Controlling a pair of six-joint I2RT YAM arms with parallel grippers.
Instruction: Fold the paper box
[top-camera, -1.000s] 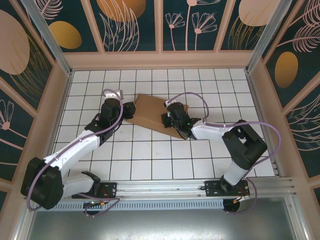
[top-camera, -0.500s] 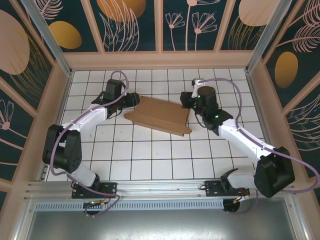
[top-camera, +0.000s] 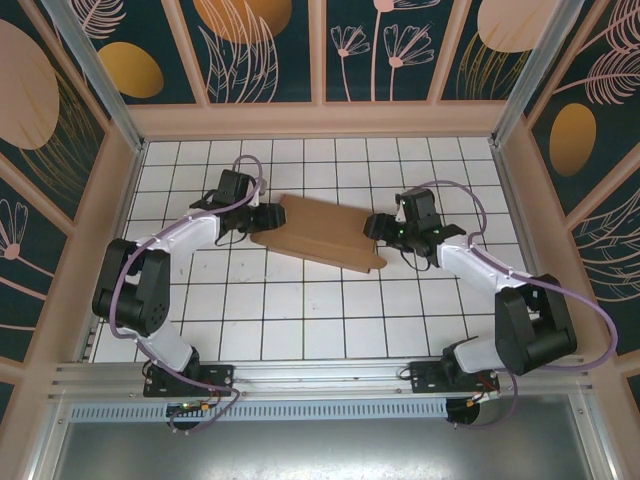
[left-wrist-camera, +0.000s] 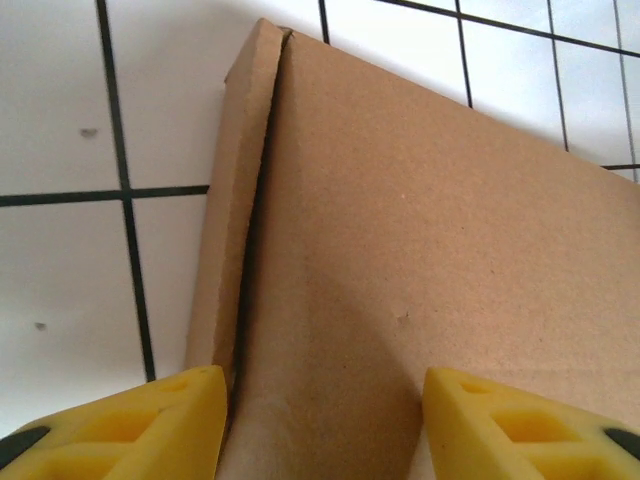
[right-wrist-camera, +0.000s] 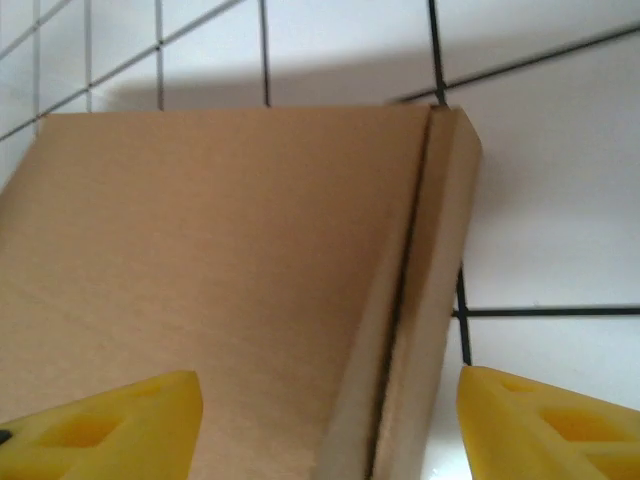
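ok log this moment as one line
task: fold paper box | left pincer: open, at box's left end | right pincer: open, at box's right end | box: lying on table

The left gripper (top-camera: 264, 215) now sits closer against the paper box (top-camera: 320, 232); the right gripper (top-camera: 376, 228) now lies nearer the table's (top-camera: 300, 322) right edge.

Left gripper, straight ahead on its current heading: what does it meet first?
The paper box: its end sits right ahead of the left gripper, jaws open. How much gap remains is unclear.
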